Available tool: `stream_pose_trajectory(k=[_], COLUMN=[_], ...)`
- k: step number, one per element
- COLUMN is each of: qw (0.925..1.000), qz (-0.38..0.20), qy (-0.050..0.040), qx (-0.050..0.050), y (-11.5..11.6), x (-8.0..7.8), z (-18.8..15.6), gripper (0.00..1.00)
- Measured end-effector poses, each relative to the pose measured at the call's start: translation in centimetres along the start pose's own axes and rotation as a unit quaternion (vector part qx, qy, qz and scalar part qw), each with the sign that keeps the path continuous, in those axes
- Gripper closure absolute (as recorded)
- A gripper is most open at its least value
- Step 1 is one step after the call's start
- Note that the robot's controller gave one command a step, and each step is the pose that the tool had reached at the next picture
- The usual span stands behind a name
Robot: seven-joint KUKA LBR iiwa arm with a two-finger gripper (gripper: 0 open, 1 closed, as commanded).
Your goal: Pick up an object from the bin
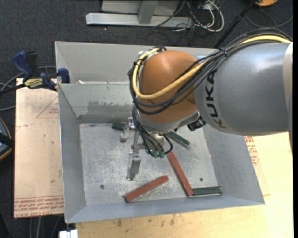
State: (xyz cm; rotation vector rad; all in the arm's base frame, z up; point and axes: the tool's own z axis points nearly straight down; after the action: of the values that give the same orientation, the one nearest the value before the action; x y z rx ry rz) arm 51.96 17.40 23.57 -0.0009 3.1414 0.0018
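Reaches in from right, points gripper (133, 169) down at bin (70, 148) floor, just behind front red-brown bar (146, 188); open or closed, cannot tell. Alongside: second red-brown bar (180, 174), three dark-green bars (207, 191).

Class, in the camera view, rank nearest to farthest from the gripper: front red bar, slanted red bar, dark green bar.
1. Front red bar, just in front of the gripper.
2. Slanted red bar, to the view's right.
3. Dark green bar, front-right corner.

Dark carpet (28, 28) -- tangled cables (213, 14), a grey metal bar (116, 19).
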Motion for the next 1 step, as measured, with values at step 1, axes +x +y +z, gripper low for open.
stream_pose_trajectory(k=[1], qw=[0.9998], qz=[-0.018], qy=[-0.0023], qx=[-0.001], y=[-1.93], x=[1.46], z=[5.57], gripper=[0.0])
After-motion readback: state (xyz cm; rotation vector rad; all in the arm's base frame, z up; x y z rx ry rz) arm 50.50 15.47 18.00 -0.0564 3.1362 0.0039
